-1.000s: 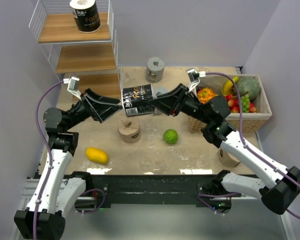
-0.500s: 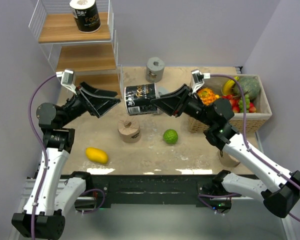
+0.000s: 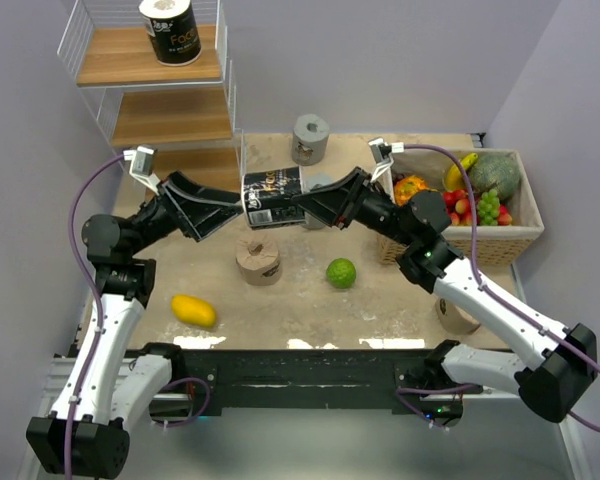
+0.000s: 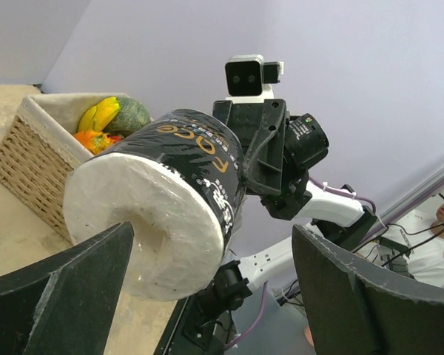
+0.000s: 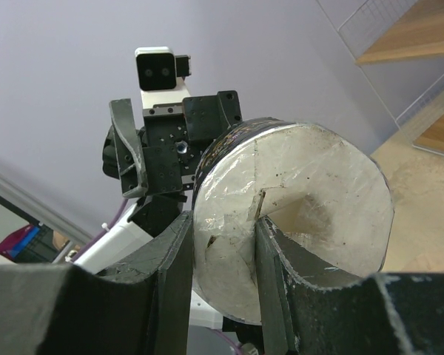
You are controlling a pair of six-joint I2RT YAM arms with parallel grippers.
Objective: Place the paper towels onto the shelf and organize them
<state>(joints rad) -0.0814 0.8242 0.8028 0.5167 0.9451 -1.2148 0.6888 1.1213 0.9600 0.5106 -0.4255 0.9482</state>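
Glossy black-wrapped roll (image 3: pixel 273 198), matt wooden shelf (image 3: pixel 110 62)

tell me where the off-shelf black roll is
Top view, mid-table: the black roll is held aloft by the right end effector, beyond the tan roll, the open left end effector at its left.

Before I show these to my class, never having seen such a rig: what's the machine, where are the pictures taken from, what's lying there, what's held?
Two robot arms stand at a table's near edge. One picture looks down from above; two come from wrist cameras. The right gripper is shut on one end of a black-wrapped paper towel roll, held aloft. The left gripper stands open at its other end. On the table: a grey roll, a tan roll, a green fruit, a yellow fruit, a wicker basket of fruit. Another black roll sits on the shelf's top board.
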